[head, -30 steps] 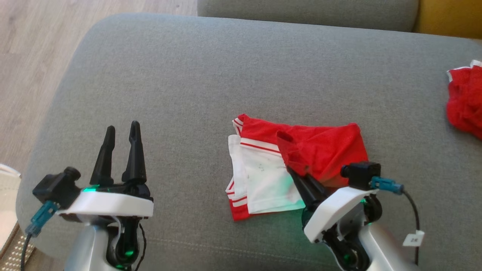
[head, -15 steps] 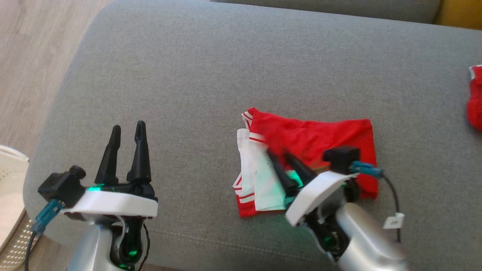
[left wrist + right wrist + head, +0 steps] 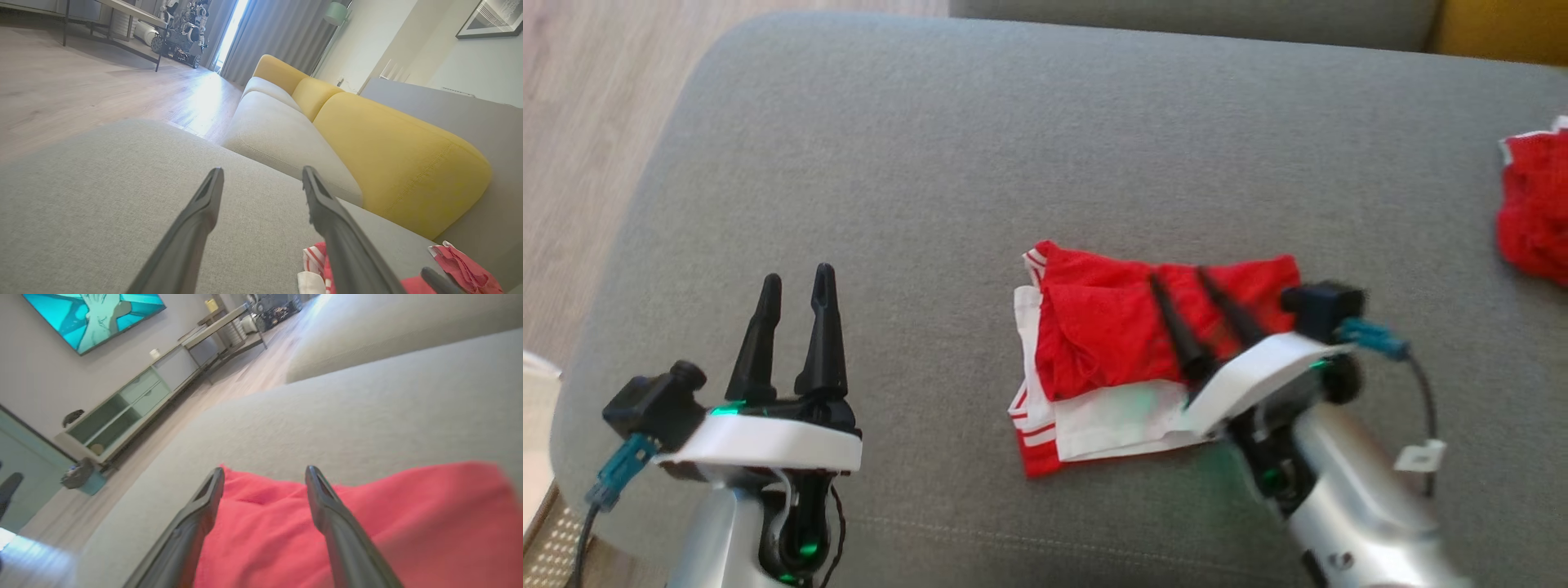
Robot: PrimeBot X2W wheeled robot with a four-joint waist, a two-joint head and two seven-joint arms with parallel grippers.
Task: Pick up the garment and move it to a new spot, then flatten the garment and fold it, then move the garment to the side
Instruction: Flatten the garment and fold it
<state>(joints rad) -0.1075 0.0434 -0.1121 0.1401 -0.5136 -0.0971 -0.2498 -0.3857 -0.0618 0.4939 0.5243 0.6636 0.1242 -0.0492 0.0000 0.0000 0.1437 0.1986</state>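
Garment, red over white with red-and-white striped trim, lies folded on the grey seat cushion, right of centre and closer to the near edge than the far one. Its white layer sticks out along the near side and the left side. The striped hems are at the left end

Right gripper is wide, fingers spread over the red top layer and pointing at the garment's far edge. Nothing is pinched between them; can't tell if they touch the cloth. The right wrist view shows red cloth under and between the fingers, bare grey beyond

Left gripper is wide and empty, over bare cushion well left of the garment, near the cushion's left edge

Open room: a broad bare stretch of cushion between the grippers and across the whole far half. Second red garment sits bunched at the right edge, well apart. Wooden floor beyond the rounded left corner, yellow cushion far right
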